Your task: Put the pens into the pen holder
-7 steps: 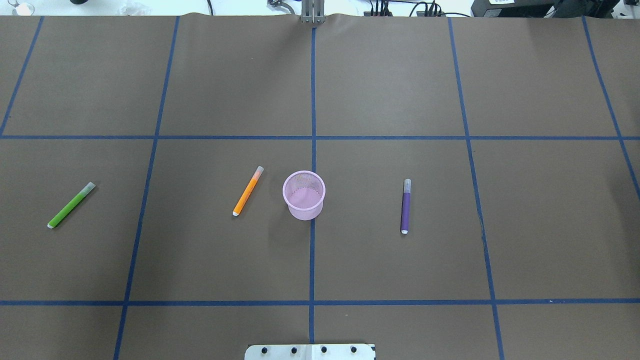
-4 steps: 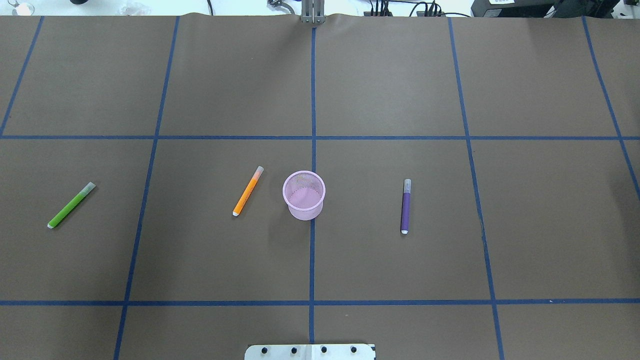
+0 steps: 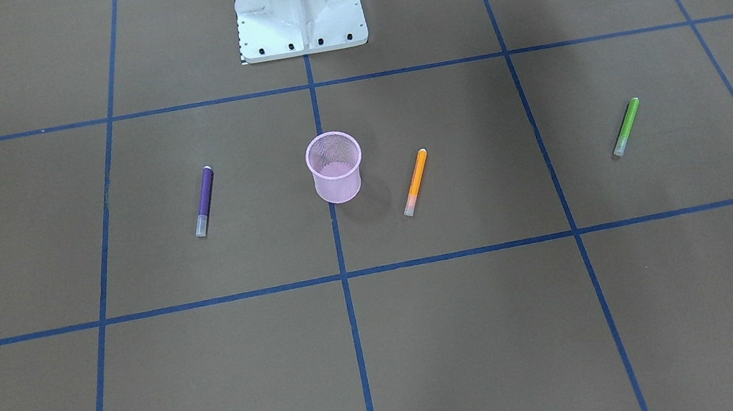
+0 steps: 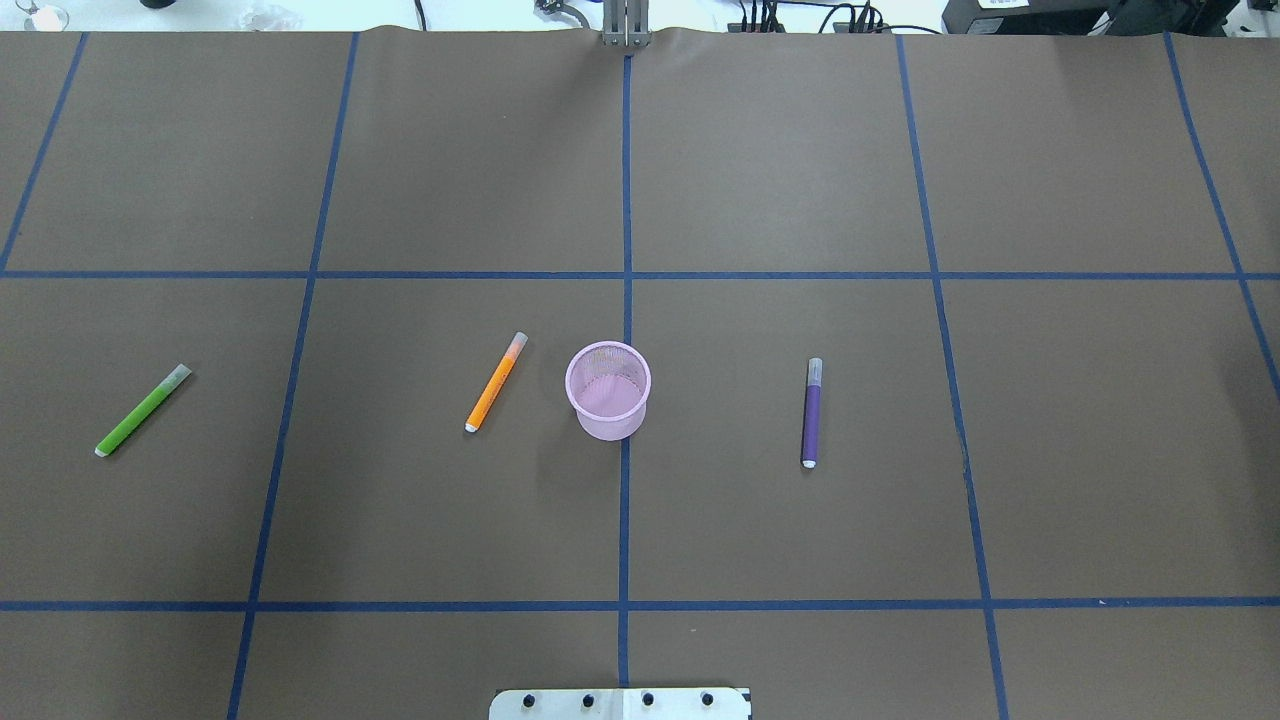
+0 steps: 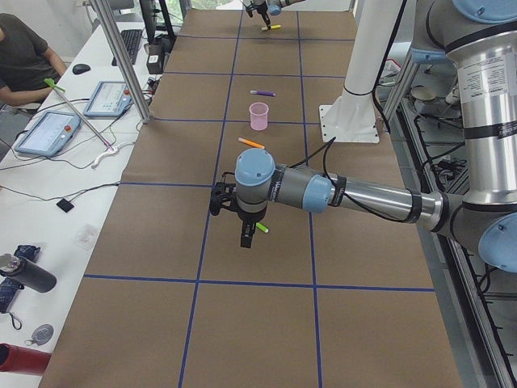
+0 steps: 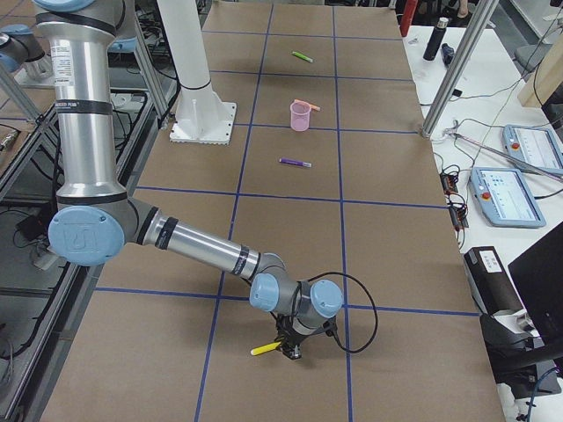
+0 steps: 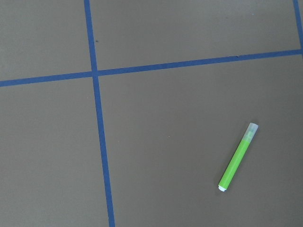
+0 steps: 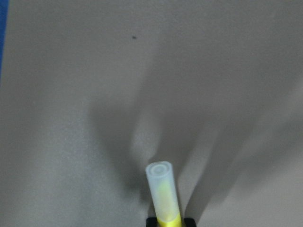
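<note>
The pink mesh pen holder (image 4: 608,390) stands upright at the table's middle. An orange pen (image 4: 495,383) lies just left of it and a purple pen (image 4: 811,412) lies to its right. A green pen (image 4: 143,410) lies far left and also shows in the left wrist view (image 7: 238,157). My left gripper (image 5: 246,238) hovers above the green pen; I cannot tell if it is open. My right gripper (image 6: 290,349) is low at the table's far right end, shut on a yellow pen (image 8: 164,196) whose pale cap sticks out.
The robot's white base plate (image 4: 620,703) sits at the near edge. Blue tape lines grid the brown table cover. An operator (image 5: 24,56) and tablets (image 5: 50,132) are beside the table's far side. Bottles (image 5: 24,275) stand on the side bench.
</note>
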`<state>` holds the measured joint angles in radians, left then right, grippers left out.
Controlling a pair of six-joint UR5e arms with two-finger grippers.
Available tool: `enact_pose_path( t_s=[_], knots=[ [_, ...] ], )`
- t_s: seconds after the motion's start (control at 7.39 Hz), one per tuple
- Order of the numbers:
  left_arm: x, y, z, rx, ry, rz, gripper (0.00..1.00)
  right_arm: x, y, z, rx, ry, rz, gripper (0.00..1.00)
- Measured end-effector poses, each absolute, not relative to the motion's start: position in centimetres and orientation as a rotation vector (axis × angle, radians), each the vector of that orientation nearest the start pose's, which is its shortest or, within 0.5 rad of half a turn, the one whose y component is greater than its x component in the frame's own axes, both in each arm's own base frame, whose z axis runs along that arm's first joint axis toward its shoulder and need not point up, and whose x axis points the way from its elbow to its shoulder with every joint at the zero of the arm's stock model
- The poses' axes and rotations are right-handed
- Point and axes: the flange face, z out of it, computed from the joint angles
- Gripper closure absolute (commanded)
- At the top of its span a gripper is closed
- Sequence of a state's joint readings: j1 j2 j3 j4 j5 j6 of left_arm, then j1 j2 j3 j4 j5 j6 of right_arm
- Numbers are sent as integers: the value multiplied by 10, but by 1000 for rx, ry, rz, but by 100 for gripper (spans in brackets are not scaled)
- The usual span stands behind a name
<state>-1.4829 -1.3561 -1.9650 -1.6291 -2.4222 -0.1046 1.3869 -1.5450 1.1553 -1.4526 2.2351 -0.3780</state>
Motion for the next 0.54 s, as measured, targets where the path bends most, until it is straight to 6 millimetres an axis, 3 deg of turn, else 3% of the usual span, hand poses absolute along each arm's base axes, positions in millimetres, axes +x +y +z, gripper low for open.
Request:
enact_pose_path(
  t_s=[0.14, 0.27, 0.54],
  knots=[
    [-22, -411, 547, 142, 865, 86, 0, -13, -462, 825, -174, -702, -442, 100],
    [-22, -411, 546, 144, 865, 86, 0, -16, -476, 798, -135, -709, -408, 100],
    [-22, -412, 540, 179, 868, 100, 0, -24, -508, 716, -62, -706, -183, 100]
  ],
)
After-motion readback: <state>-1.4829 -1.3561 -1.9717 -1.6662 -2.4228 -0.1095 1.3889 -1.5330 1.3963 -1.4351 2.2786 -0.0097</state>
